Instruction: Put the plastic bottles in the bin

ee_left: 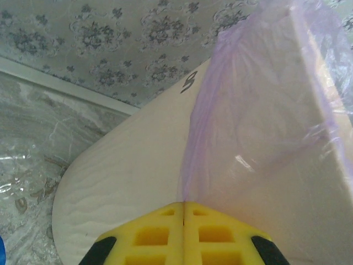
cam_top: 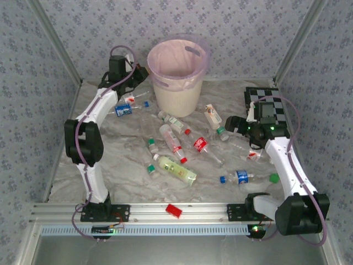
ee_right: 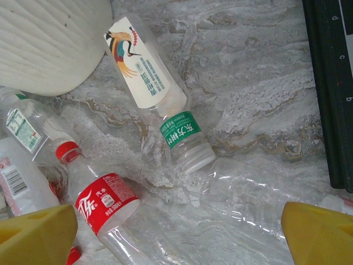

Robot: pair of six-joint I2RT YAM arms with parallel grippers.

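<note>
Right wrist view: white letters d, c, b on the black board (ee_right: 331,83), right edge; white Chinese characters on a bottle's green label (ee_right: 181,130), centre, and on the red-label bottle (ee_right: 105,207), lower left. Left wrist view: dark S-like mark on the bin (ee_left: 138,165), upper centre.

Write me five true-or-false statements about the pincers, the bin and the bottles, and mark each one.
1. The left pincer is shut, close to the wall of the bin. True.
2. The right pincer grips a bottle. False: its jaws stand open above bottles lying on the table.
3. The bin lies on its side. False: it stands upright.
4. A red-labelled bottle with a red cap lies on the table. True.
5. The chequered board lies left of the bin. False: it lies at the far right.
</note>
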